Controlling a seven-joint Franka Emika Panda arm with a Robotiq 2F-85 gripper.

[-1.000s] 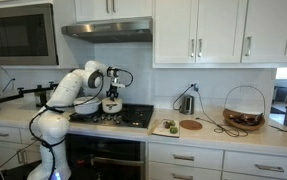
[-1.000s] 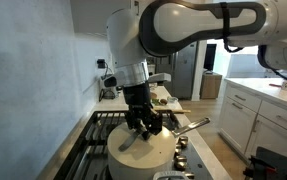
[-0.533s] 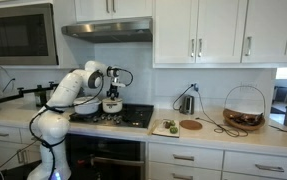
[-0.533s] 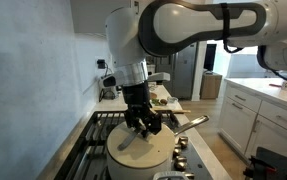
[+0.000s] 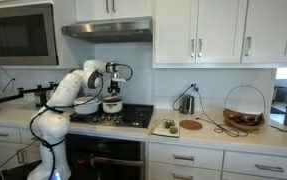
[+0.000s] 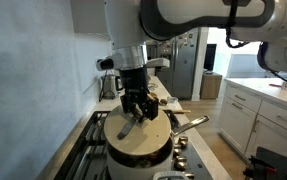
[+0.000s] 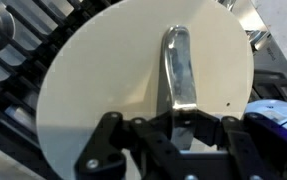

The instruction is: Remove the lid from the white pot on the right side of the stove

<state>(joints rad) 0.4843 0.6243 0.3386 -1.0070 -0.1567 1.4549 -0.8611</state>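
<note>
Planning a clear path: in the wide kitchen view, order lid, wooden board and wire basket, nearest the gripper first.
1. lid, held over the stove
2. wooden board, mid-counter
3. wire basket, counter's far end

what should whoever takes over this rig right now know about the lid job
gripper: jaws shut on the metal handle of the lid.
Things: the lid looks raised just off the white pot, which sits on the stove.
Done: handle grasped, lift apparently begun.
Left: carry the lid clear of the pot, set it down, release.
</note>
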